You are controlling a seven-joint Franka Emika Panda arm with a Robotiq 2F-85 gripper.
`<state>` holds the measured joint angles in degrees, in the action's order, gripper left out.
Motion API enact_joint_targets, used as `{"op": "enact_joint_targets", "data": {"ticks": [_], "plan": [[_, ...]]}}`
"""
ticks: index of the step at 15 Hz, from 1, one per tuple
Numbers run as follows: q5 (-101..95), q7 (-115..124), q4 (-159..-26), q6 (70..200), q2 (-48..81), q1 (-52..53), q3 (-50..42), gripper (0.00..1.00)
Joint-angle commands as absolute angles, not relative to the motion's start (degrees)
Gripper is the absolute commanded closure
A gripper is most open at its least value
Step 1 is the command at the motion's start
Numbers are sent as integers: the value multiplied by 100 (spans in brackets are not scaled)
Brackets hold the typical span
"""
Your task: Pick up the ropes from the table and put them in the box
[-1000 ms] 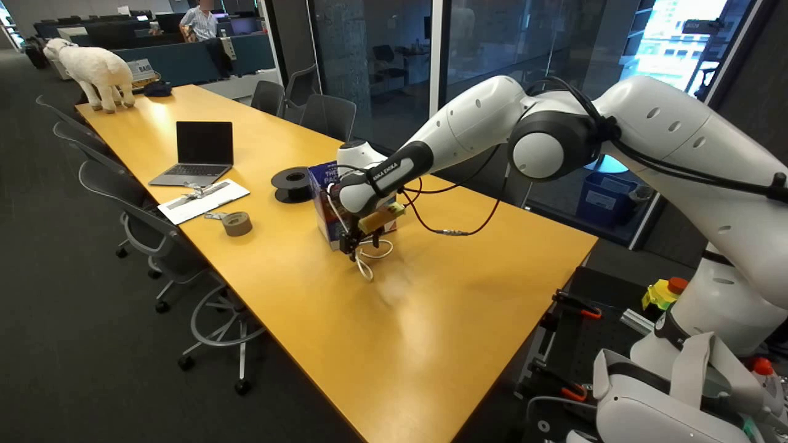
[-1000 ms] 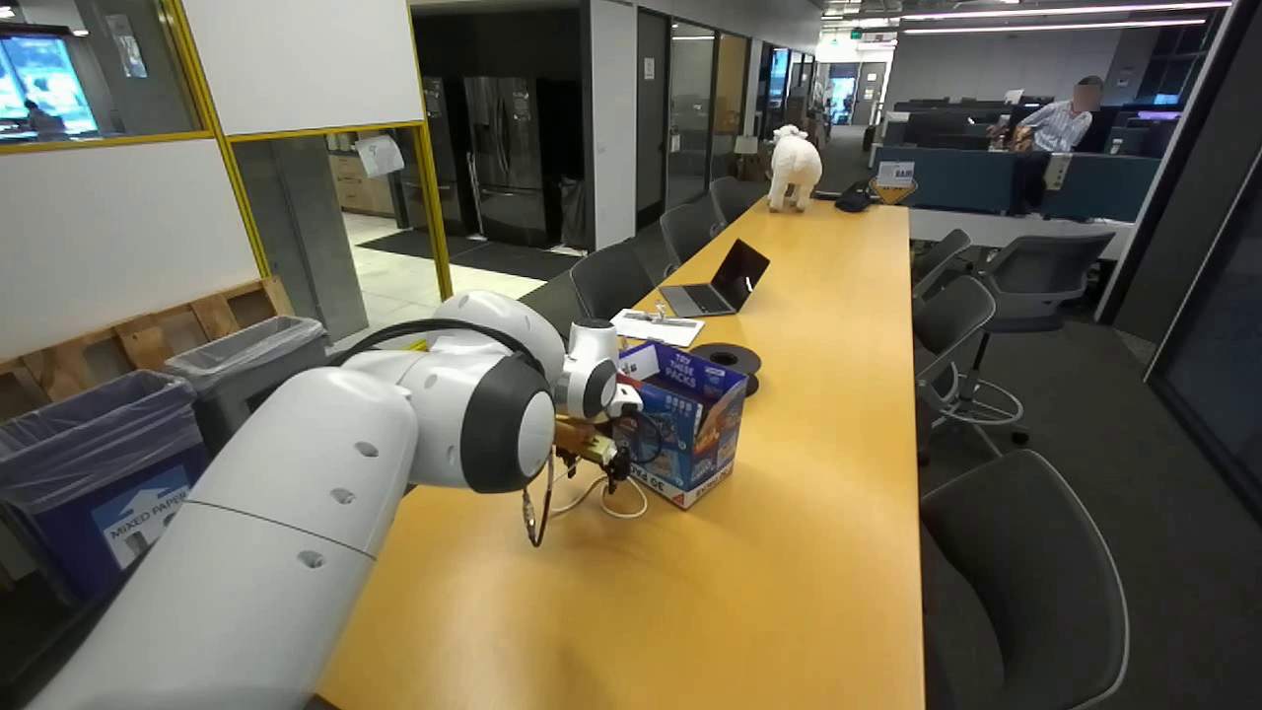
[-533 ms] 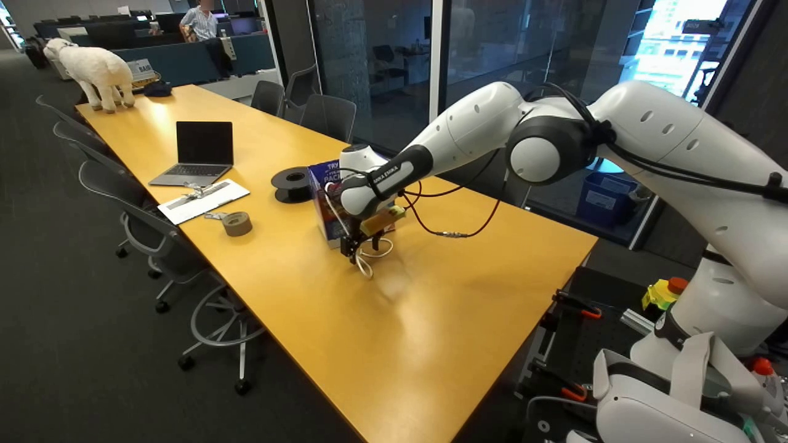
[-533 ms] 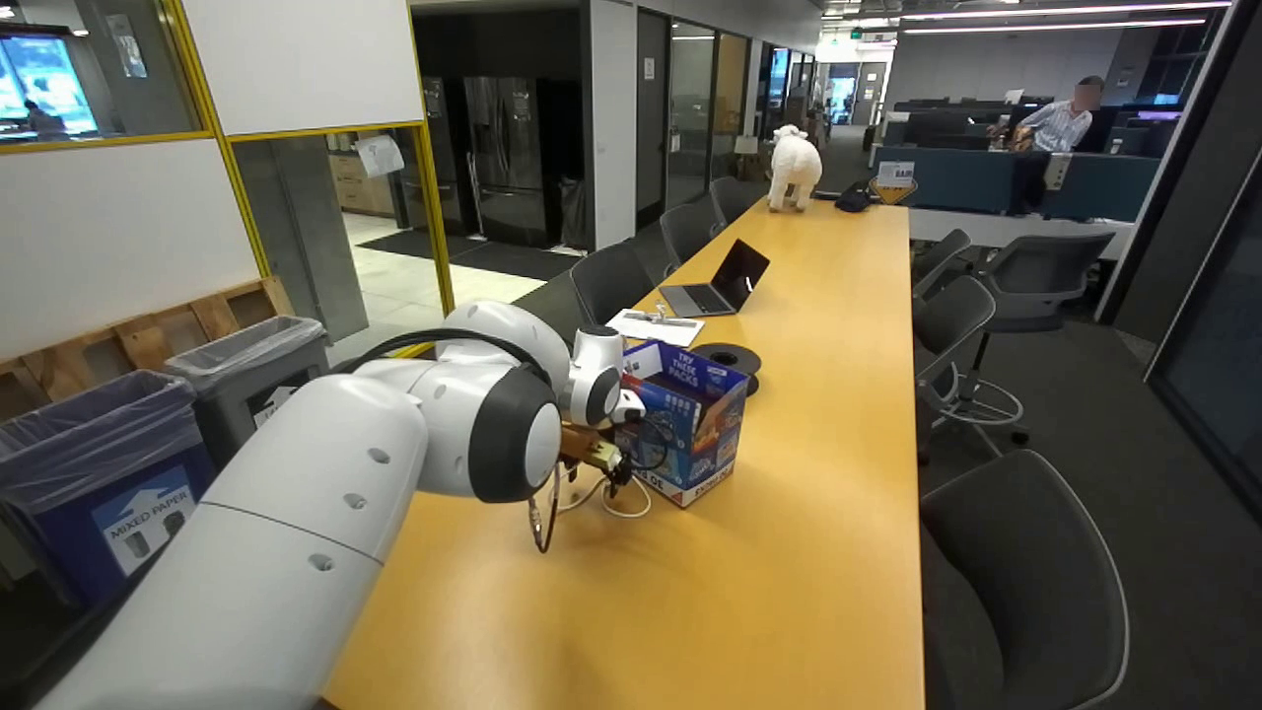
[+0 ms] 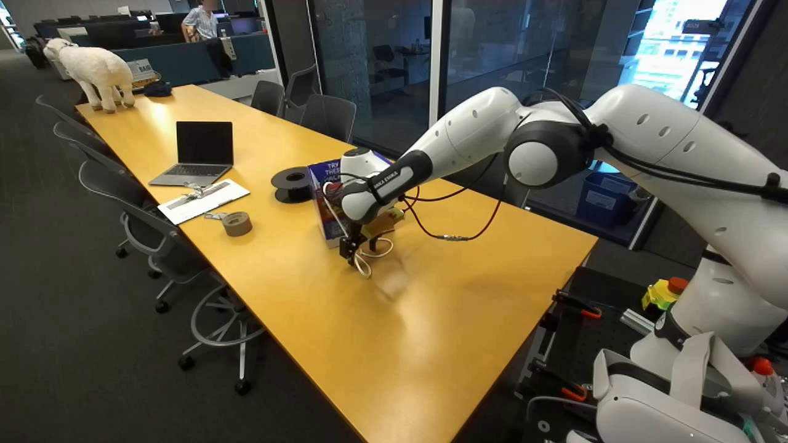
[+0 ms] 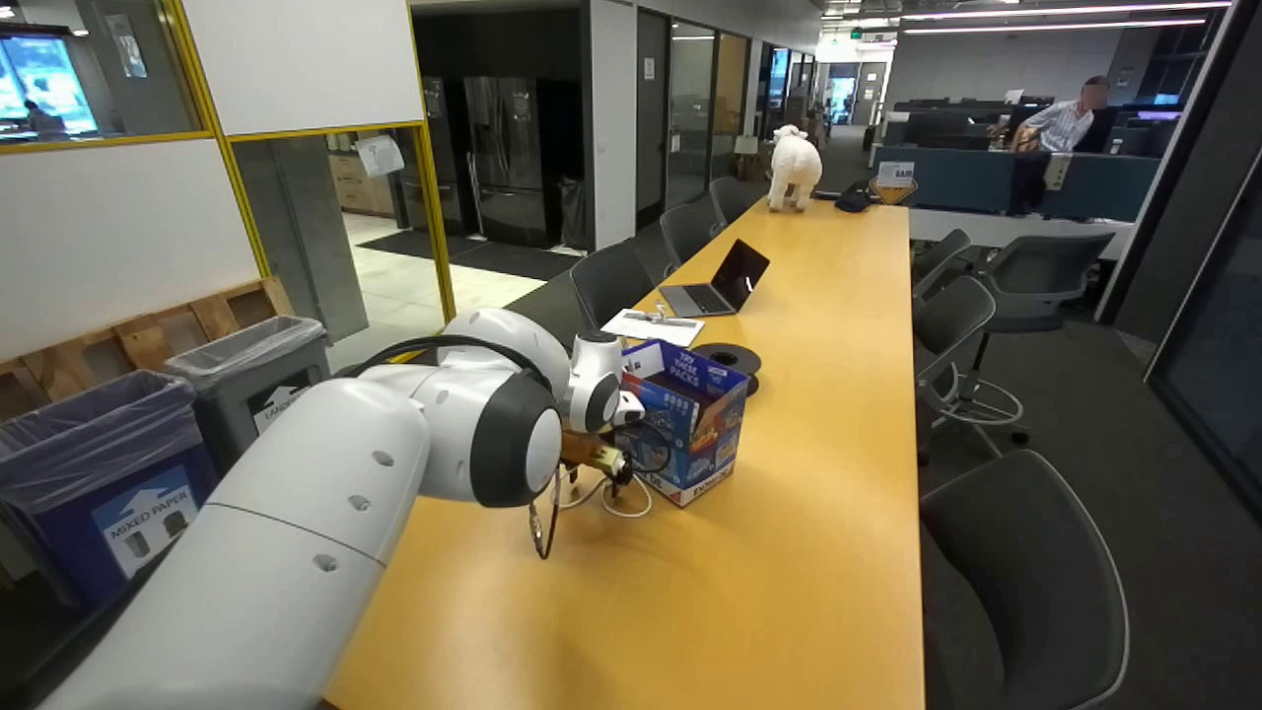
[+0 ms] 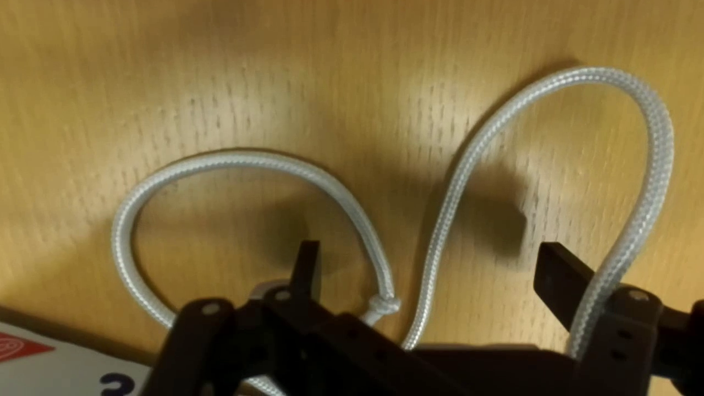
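An open grey laptop (image 5: 198, 160) is sitting near a white sheet (image 5: 217, 200), a brown tape roll (image 5: 237, 224) and a black spool (image 5: 289, 182); farther back, a fluffy white toy sheep (image 5: 95, 67) is standing upright.

Smooth, rounded white shells (image 5: 683, 144) clothe the Franka Emika Panda arm (image 6: 345, 473), dotted with oval recesses (image 5: 664, 131), a thin seam line (image 6: 296, 530) crossing the broadest one. At the elbow, a black collar (image 5: 566, 138) rings a white disc (image 5: 533, 163). Near the wrist (image 5: 363, 203), white letters (image 5: 386, 179) reading "ANKA EMIKA" show on a black band (image 5: 411, 167). Black cables (image 5: 689, 175) follow the arm, gathered by a black tie (image 5: 596, 136); a dark red lead (image 5: 436, 235) carries a silver connector (image 5: 454, 237). The Robotiq pincer (image 7: 429, 250) has black, angular fingers (image 7: 305, 269), pale round screw heads (image 7: 210, 308) along its linkages (image 7: 352, 335), and a tan-and-yellow block (image 6: 590, 451) above them.
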<state>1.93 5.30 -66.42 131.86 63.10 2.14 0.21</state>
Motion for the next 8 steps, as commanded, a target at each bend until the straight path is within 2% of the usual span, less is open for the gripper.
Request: {"op": "enact_joint_targets", "data": {"ticks": [1,8], "plan": [[165,401,-6473,13328,6415,207,42,0],[159,360,-6469,13297,6416,210,38,0]]}}
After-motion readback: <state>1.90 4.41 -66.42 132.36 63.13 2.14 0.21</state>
